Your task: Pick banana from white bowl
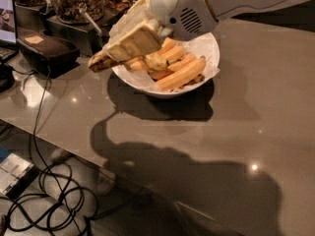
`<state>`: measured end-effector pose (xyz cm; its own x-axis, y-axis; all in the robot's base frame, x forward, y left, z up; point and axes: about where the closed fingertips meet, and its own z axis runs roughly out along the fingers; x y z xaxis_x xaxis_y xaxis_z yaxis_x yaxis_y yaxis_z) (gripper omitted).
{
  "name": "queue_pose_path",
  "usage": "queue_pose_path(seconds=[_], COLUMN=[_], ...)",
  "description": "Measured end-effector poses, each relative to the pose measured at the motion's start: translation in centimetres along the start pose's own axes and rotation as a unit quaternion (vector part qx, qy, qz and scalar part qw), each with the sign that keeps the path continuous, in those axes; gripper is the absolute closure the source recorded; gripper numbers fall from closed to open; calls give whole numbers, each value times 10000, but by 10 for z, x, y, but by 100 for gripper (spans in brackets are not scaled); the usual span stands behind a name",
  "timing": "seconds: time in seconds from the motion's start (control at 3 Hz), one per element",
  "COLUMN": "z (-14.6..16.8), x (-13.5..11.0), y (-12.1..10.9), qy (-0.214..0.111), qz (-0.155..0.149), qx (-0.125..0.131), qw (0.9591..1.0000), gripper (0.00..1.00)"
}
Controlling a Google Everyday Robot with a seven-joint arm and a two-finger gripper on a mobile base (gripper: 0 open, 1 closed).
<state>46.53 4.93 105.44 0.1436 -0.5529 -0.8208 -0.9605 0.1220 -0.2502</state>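
Banana (101, 61), spotted and dark-tipped, is clamped between the closed jaws of the gripper (118, 50), poking out past the rim of the white bowl (162, 91). Smooth orange bananas (184, 73) lie in the bowl.

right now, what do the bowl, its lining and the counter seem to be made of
The white bowl: probably glazed ceramic, glossy wall. Its lining: crinkled white paper. The counter: polished stone or laminate; it mirrors lights. The gripper, above the bowl's rim, holds the banana: brown-spotted peel.
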Motion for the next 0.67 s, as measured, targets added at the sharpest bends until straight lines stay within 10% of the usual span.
queue_pose_path(seconds=[0.67], z=[10], x=[-5], y=[6], qy=[-15], qz=[-103], qx=[-209], qw=[9997], gripper=[100])
